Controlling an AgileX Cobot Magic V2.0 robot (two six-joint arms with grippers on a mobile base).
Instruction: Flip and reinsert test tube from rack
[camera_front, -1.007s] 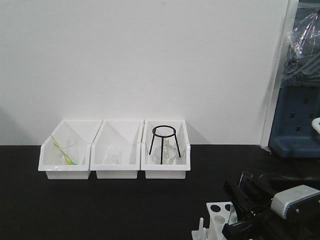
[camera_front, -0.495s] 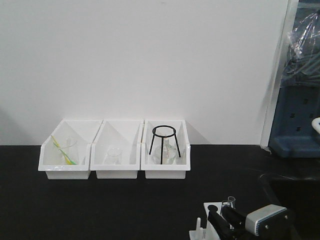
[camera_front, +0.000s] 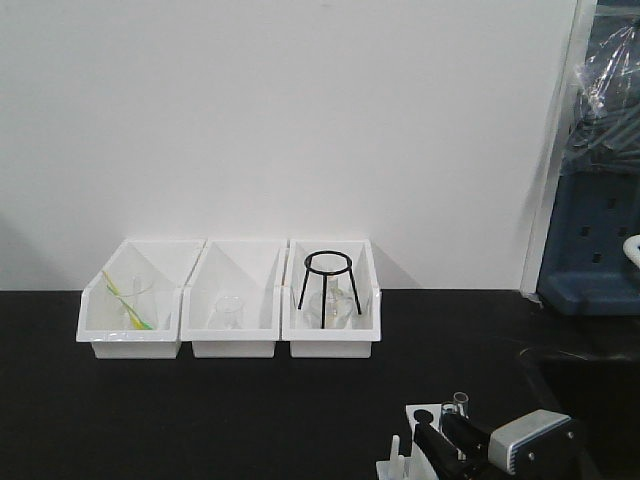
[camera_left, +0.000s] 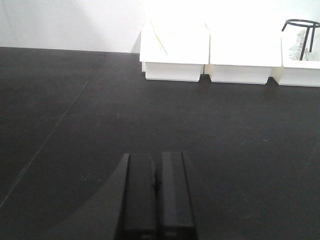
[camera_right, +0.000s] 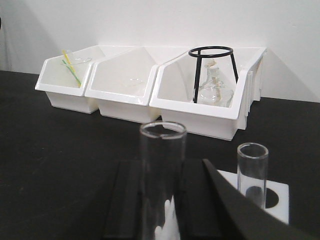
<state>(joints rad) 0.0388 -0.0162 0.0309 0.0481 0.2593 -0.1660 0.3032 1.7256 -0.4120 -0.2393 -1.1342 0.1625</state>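
In the right wrist view a clear glass test tube (camera_right: 162, 145) stands upright, open end up, between my right gripper's (camera_right: 161, 172) black fingers (camera_right: 127, 200), which press on both its sides. A second test tube (camera_right: 252, 170) stands in a hole of the white rack (camera_right: 277, 200) just to the right. In the front view the right gripper (camera_front: 437, 440) sits low over the rack (camera_front: 420, 413) at the bottom right, with the held tube's rim (camera_front: 459, 404) showing. My left gripper (camera_left: 157, 185) is shut and empty over the black table.
Three white open-front bins (camera_front: 235, 340) stand in a row against the back wall. The right one holds a black ring tripod (camera_front: 327, 285) and glassware, the left one a yellow-green stick. A blue unit (camera_front: 595, 240) stands at the far right.
My right gripper came down from a raised, tilted pose to the rack with the tube, which now stands upright. Over the last half second it barely moved.
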